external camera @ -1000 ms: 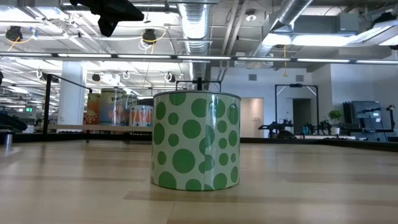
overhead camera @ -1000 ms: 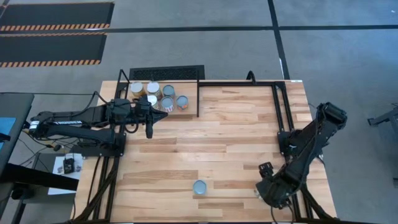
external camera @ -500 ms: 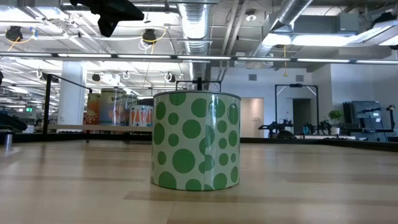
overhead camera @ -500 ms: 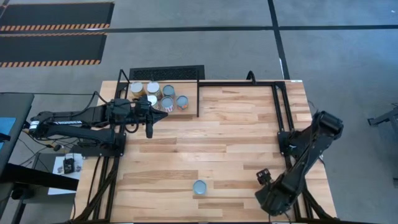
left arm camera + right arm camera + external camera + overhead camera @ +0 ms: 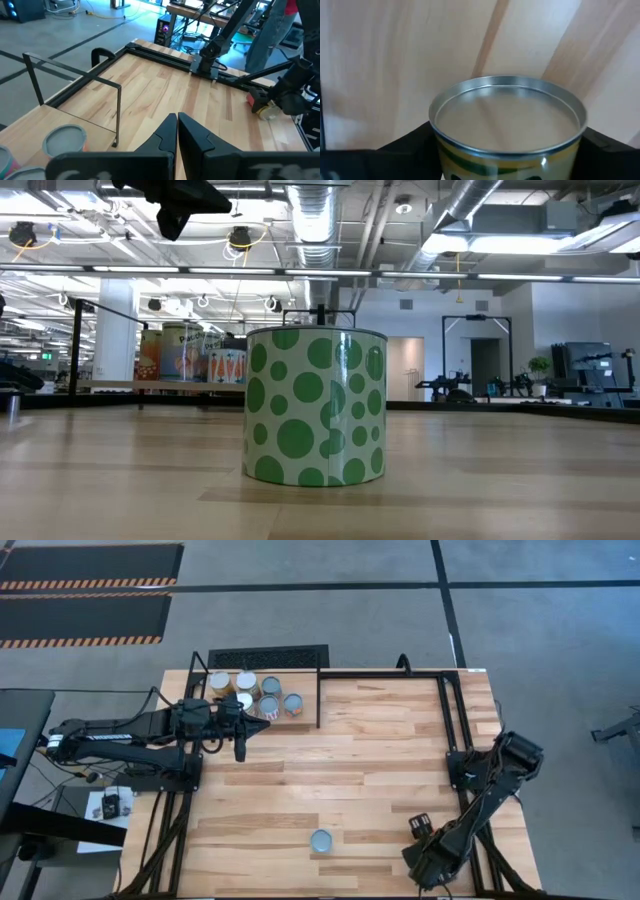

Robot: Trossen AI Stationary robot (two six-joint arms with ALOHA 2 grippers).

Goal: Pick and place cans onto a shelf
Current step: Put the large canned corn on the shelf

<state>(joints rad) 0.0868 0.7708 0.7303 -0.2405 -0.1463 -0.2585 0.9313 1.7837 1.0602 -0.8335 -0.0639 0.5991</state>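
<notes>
White can (image 5: 315, 406) with green polka dots (silver top), on light-wood table (image 5: 120, 470).

Plank tabletop (image 5: 380, 740), light wood, black rod frame along edges. Shelf (image 5: 262, 662) at far left corner, cans (image 5: 255, 692) clustered on it. Lone green-dotted can (image 5: 315, 405) near front edge, well apart.

Right gripper (image 5: 421, 826): fingers too small to read in the high view. In the right wrist view its fingers (image 5: 402, 145) are cut off at the bottom edge, and so is the lower part of the can (image 5: 507, 122) between them. Shelved cans (image 5: 195, 358) are partly hidden behind the spotted can (image 5: 315, 406); labels unreadable.
</notes>
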